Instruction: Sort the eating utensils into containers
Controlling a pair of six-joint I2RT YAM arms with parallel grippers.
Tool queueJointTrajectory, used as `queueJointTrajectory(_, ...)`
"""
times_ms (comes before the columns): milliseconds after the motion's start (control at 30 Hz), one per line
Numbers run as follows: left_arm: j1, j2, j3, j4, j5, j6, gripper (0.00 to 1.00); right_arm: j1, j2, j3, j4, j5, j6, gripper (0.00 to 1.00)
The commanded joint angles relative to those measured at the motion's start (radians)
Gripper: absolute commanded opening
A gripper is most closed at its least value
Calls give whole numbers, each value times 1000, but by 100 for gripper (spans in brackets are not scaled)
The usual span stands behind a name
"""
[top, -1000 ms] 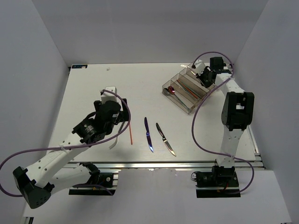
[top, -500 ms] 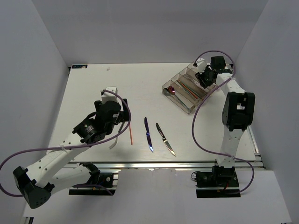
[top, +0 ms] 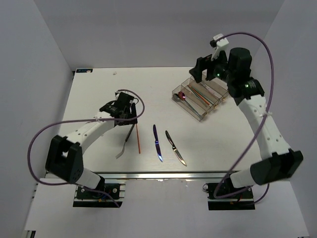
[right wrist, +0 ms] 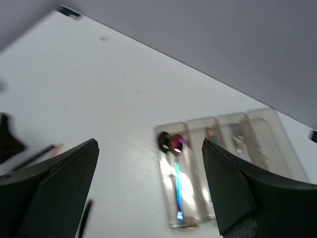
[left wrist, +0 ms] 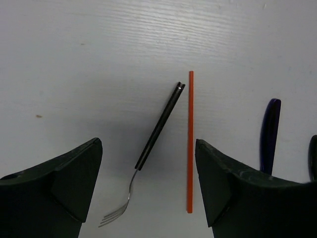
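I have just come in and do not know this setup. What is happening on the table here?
Cutlery is being sorted into a clear divided tray. The left tool hovers open above a fork and an orange chopstick, holding nothing. The right tool hangs open and empty near the tray, which already holds a red spoon and other pieces. A blue knife and a second knife lie loose on the table.

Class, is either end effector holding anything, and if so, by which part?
Nothing is held. The left end effector is open above the fork and orange chopstick; the right end effector is open near the tray.
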Motion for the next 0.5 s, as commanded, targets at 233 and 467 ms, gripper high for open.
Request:
queueJointTrajectory(233, 53, 104, -37, 16, 248, 13, 67, 111, -208, -359, 66, -110, 174, 89)
queueJointTrajectory(467, 65, 143, -130, 69, 237, -46, 63, 131, -246, -363, 71, -145, 188, 89)
